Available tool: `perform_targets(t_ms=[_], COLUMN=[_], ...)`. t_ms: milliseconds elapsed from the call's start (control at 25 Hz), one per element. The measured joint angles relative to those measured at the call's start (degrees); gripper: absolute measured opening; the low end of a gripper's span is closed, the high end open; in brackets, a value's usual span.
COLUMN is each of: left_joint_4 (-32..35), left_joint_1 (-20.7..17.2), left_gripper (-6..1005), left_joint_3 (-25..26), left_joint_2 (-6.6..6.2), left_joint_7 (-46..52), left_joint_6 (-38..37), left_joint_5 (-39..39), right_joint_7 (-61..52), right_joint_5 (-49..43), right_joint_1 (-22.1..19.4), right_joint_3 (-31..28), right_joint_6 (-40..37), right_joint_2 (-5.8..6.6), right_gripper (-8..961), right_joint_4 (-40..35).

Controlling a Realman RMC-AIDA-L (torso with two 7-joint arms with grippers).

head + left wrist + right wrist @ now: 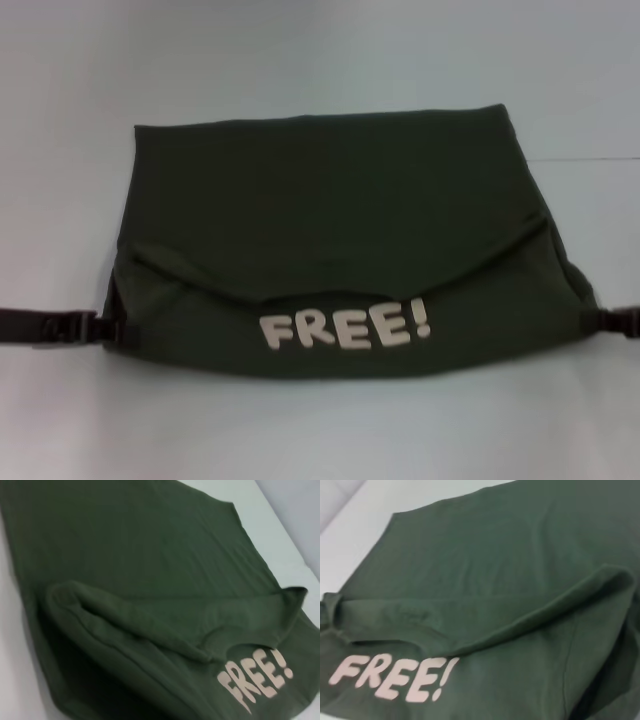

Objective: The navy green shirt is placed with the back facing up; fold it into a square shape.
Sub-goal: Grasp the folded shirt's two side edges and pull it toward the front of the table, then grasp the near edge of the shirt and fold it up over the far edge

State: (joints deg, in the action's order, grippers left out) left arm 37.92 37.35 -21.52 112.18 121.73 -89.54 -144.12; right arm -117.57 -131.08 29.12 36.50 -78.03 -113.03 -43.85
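On the pale table [320,60], the shirt [330,210] lies partly folded, long axis running left to right, its "FREE!" lettering [346,329] upright toward the robot. Bare table surrounds it, widest at the far side. Left gripper [105,328] and right gripper [598,319] sit at the shirt's near corners; both pinch cloth.
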Motion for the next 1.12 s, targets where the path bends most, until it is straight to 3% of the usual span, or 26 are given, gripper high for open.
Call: perform_targets(t_ms=[280,520,920,1120], left_joint_4=[2.6,3.3,1.8,0.1], left_joint_1=[-0.4,0.1,3.9,5.5], left_gripper=[32,32,33,34], left_joint_3=[4.0,6.1,11.7,12.0], left_joint_2=[-1.85,-2.63,-4.99,-5.19], left_joint_7=[-3.7,-7.8,-4.0,-1.0], left_joint_6=[-11.1,-16.4,-14.7,-8.9], left_joint_5=[-6.9,-8.6,-1.8,2.6], right_joint_7=[7.6,11.9,9.6,6.5], right_joint_5=[0.1,1.0,6.7,8.4], right_joint_1=[-5.0,-7.3,-0.8,3.3], right_joint_3=[-6.1,-10.5,-17.1,-17.6], right_joint_6=[-11.6,-17.0,-17.4,-11.5], right_joint_2=[0.07,1.0,4.32,4.59], right_gripper=[29,30,32,33], right_joint_4=[-0.6,-0.4,3.4,4.4])
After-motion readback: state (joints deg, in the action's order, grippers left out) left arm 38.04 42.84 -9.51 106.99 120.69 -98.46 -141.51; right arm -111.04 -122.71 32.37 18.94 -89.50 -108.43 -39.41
